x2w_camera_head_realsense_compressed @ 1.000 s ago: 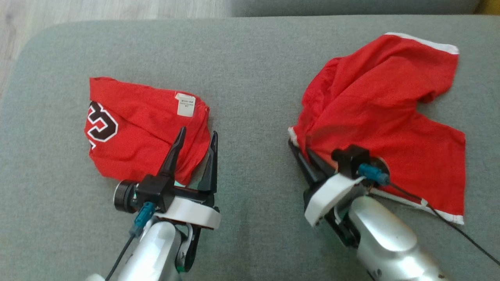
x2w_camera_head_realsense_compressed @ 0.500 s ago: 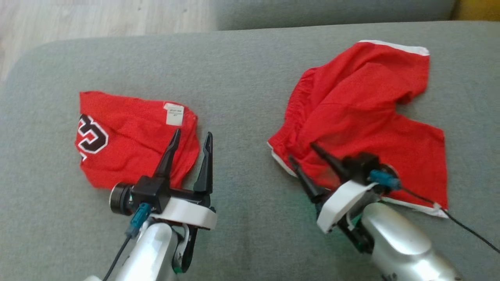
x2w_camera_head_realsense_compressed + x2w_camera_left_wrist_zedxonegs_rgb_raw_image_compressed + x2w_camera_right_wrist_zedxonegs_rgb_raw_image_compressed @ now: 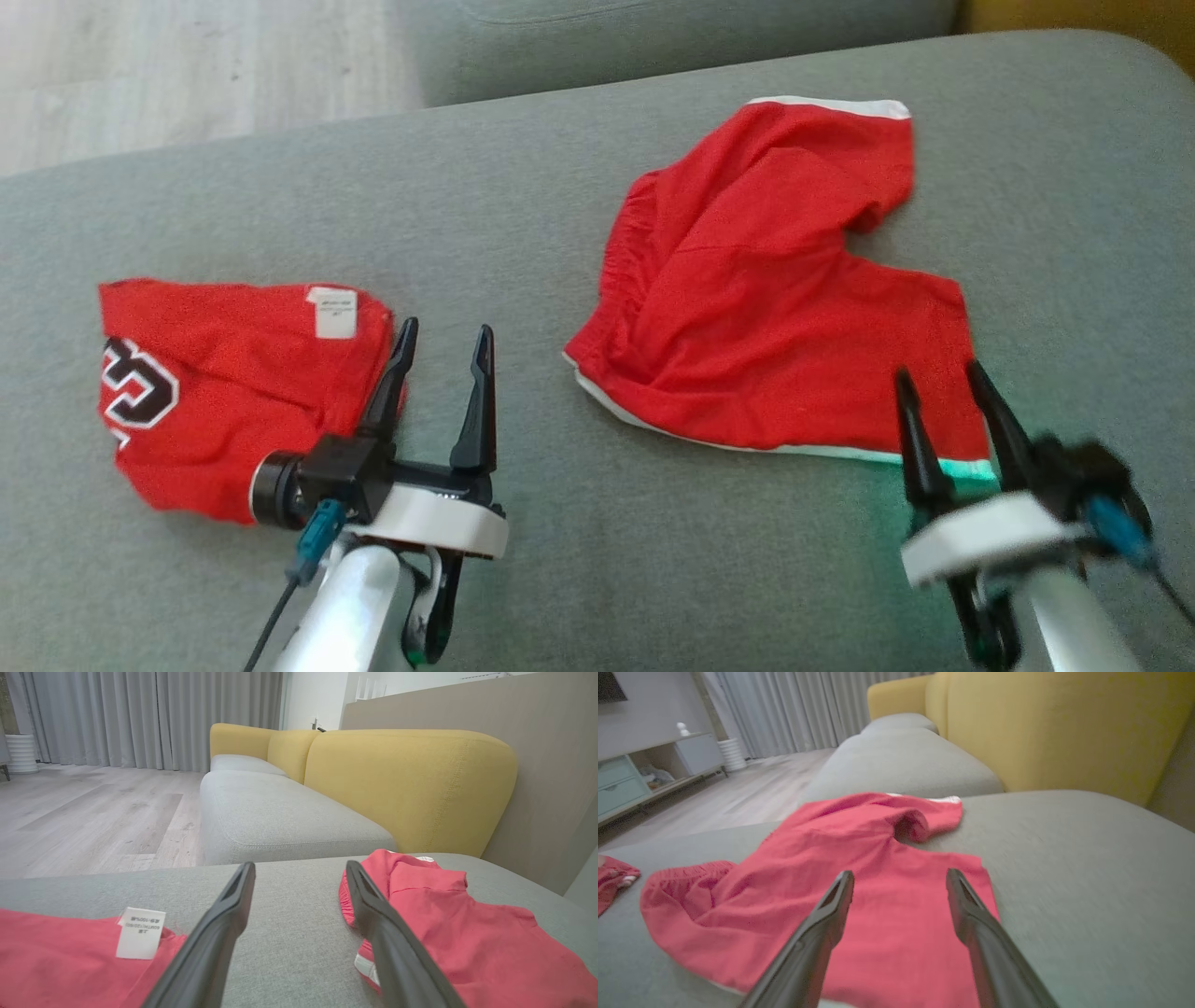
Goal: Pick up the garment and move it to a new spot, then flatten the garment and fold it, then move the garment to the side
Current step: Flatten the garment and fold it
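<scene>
Lying: shorts (image 3: 747, 327), waistband leftward, legs rightward; left tool (image 3: 446, 327), right tool (image 3: 936, 371) spread, empty.

Left arm (image 3: 350, 602): lower left, wrist level, jaws spread wide, nothing held.
Right arm (image 3: 1069, 616): lower right, blurred, jaws parted, nothing between them.

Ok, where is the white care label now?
Head view, left side: the care label sits at the top edge of the folded red jersey, just left of the fingers of the left gripper.
</scene>
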